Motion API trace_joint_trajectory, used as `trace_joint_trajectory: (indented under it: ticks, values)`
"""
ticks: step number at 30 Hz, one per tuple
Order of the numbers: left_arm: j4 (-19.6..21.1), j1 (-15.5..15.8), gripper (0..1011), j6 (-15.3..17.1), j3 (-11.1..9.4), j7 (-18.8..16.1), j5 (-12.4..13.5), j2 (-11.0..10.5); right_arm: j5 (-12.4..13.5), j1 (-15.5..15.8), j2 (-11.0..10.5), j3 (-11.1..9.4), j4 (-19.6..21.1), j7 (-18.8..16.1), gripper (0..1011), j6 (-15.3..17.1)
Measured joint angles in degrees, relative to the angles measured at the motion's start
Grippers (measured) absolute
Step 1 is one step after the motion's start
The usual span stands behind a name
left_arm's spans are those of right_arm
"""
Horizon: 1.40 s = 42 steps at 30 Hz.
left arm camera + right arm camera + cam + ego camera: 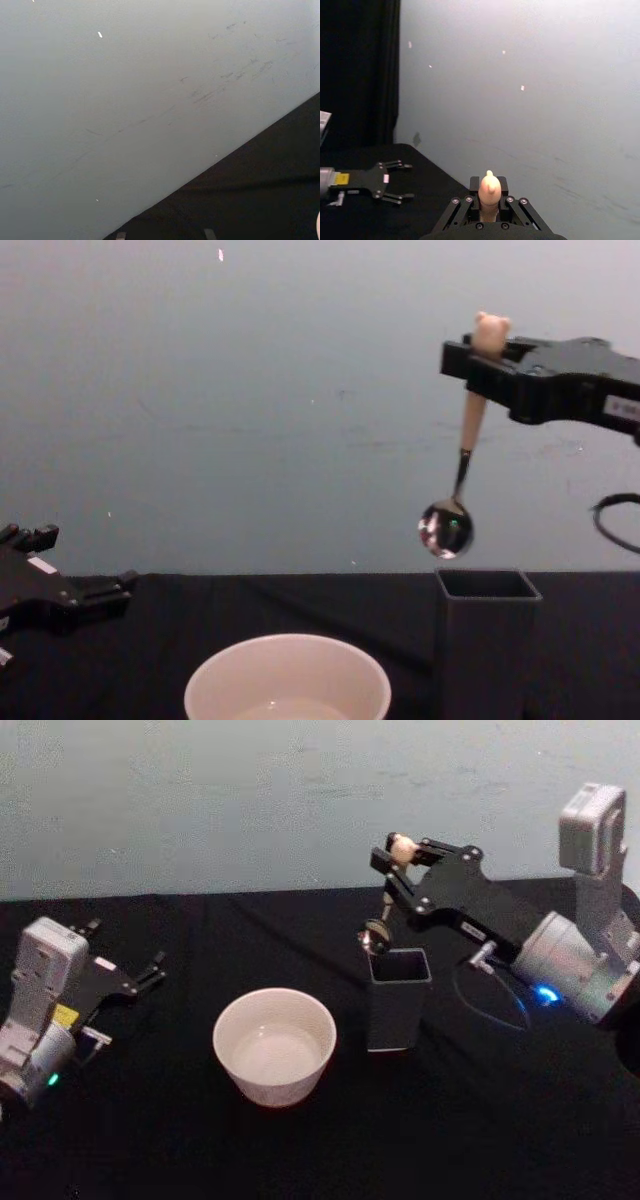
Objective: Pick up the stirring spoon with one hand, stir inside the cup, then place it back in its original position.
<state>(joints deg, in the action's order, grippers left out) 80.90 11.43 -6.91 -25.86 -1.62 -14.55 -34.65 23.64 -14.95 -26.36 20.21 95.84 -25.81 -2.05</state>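
1 arm working: my right gripper [404,851] pinches the stirring spoon [466,430] under its bear head, bowl hanging just above the holder [398,1000]. Idle left gripper [408,181] parked far left, jaws spread. I judge stirring done; next, lower into the holder and let go.

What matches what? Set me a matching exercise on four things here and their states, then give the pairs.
1 stirring spoon
2 cup
3 holder
4 left gripper

a open, idle at the left of the table
b dark, square, open-topped
c hanging from the right gripper over the holder
d round, cream-white

Pairs: 1-c, 2-d, 3-b, 4-a
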Motion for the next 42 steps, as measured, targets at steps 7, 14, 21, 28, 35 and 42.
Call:
trace_joint_trajectory:
  ticks: [7, 14, 21, 28, 35, 42]
  values:
    - [0.0, 0.0, 1001, 0.0, 0.0, 0.0, 0.0, 0.0, 0.1, 2.1, -0.95, -1.42, 1.59, 1.4, 209, 1.17]
    - [0.0, 0.0, 1001, 0.0, 0.0, 0.0, 0.0, 0.0, 0.35, 3.26, -1.32, -1.93, 1.82, 1.57, 209, 1.96]
    - [0.0, 0.0, 1001, 0.0, 0.0, 0.0, 0.0, 0.0, -0.47, 3.23, -0.48, -1.31, -0.3, 2.36, 209, 2.76]
    - [0.0, 0.0, 1001, 0.0, 0.0, 0.0, 0.0, 0.0, -0.79, 3.26, 0.76, -0.55, -2.06, 2.75, 209, 4.12]
    - [0.0, 0.0, 1001, 0.0, 0.0, 0.0, 0.0, 0.0, 0.03, 3.8, 1.84, -0.22, -2.96, 3.1, 209, 5.48]
    - [0.0, 0.0, 1001, 0.0, 0.0, 0.0, 0.0, 0.0, 0.33, 4.13, 2.93, -0.17, -4.59, 4.36, 209, 6.51]
